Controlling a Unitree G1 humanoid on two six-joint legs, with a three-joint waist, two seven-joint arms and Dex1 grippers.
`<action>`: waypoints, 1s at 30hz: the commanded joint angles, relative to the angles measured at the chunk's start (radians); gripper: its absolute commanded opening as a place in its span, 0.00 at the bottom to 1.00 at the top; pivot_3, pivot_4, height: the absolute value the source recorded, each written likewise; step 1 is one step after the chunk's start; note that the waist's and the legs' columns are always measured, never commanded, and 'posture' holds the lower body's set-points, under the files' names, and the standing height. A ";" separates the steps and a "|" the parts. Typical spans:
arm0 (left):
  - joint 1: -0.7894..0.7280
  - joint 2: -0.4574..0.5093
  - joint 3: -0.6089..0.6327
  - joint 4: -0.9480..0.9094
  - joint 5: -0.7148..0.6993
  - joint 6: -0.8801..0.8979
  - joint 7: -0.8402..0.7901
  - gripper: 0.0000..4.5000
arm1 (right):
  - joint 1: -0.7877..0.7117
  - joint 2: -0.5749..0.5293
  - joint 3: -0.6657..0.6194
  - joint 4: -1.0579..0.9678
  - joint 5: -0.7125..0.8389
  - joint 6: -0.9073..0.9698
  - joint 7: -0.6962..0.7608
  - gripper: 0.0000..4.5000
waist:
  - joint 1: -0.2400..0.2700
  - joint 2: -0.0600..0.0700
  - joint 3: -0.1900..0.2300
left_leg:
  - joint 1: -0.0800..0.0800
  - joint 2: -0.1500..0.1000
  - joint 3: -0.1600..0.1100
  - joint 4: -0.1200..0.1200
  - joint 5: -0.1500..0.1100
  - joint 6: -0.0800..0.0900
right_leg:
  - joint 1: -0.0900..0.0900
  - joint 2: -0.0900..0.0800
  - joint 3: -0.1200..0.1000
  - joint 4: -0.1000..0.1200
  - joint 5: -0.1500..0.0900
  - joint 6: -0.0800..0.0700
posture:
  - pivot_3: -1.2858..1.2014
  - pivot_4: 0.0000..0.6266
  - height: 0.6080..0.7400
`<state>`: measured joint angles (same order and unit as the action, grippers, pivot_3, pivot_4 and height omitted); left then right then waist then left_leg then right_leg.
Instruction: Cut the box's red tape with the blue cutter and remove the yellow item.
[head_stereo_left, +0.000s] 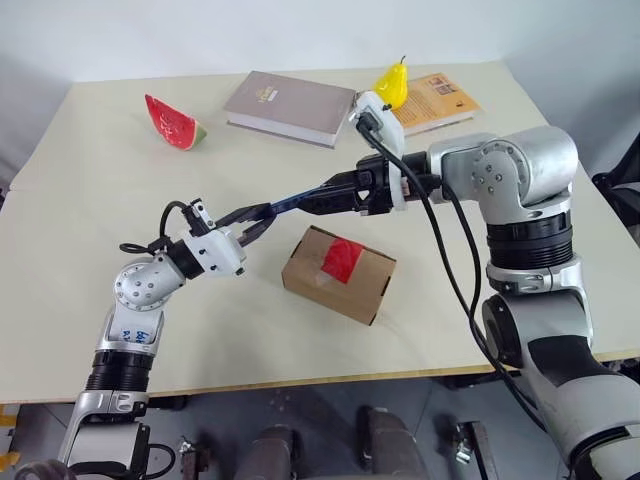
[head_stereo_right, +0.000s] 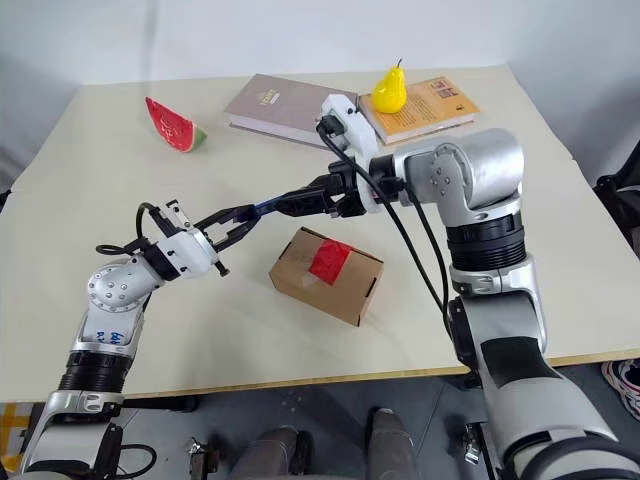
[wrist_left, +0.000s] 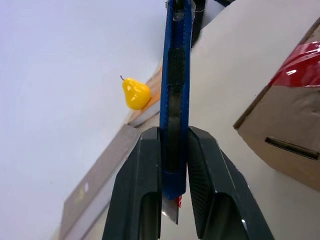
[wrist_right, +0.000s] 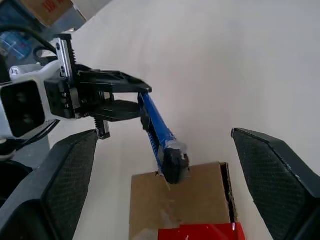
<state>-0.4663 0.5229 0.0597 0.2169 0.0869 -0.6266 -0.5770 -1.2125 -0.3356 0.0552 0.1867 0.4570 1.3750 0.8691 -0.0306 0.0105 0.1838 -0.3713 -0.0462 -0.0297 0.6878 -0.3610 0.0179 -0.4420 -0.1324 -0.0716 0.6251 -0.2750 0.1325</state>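
Note:
The blue cutter (head_stereo_left: 296, 200) hangs in the air above the table, and my left gripper (head_stereo_left: 255, 222) is shut on its blade end (wrist_left: 176, 100). My right gripper (wrist_right: 162, 135) is open, its wide-spread fingers (wrist_right: 70, 170) either side of the cutter's dark far end without touching it. Just below them, the box (head_stereo_left: 340, 275) lies on the table with its flaps closed and the red tape (head_stereo_left: 343, 260) across its top. The yellow item is hidden.
At the back of the beige table (head_stereo_left: 100, 300) lie a watermelon slice (head_stereo_left: 172, 122), a grey book (head_stereo_left: 290, 105) and an orange book (head_stereo_left: 445, 100) with a yellow pear (head_stereo_left: 392, 85) on it. The table's front edge runs close in front of the box.

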 joint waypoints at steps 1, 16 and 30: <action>-0.008 -0.001 -0.004 -0.014 -0.003 -0.020 0.036 0.09 | -0.025 0.021 -0.029 0.017 0.029 -0.019 -0.026 0.98 | 0.000 0.000 0.000 | 0.000 0.000 0.000 0.000 0.000 0.000 | 0.000 0.000 0.000 0.000 0.000 0.000 | 0.52 0.24 1.00; 0.003 -0.002 -0.028 -0.028 -0.024 -0.003 0.053 0.09 | -0.018 0.007 0.002 0.038 0.080 -0.072 0.001 0.40 | 0.002 0.000 0.000 | -0.002 -0.001 0.000 0.004 0.000 0.000 | -0.001 -0.001 0.000 0.001 0.000 0.000 | 0.52 0.24 1.00; -0.007 0.023 0.004 -0.070 -0.191 0.236 -0.031 0.43 | -0.009 -0.044 0.004 -0.044 0.120 -0.087 0.016 0.04 | 0.002 0.000 0.000 | -0.003 0.000 -0.001 0.006 0.000 0.000 | -0.001 -0.001 0.000 0.002 0.000 0.000 | 0.52 0.24 1.00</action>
<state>-0.4669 0.5276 0.0287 0.1957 -0.0616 -0.4250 -0.6004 -1.2074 -0.3644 0.0807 0.1815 0.5576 1.3071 0.8784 -0.0285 0.0105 0.1838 -0.3745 -0.0466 -0.0305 0.6934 -0.3610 0.0180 -0.4426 -0.1331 -0.0719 0.6268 -0.2749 0.1326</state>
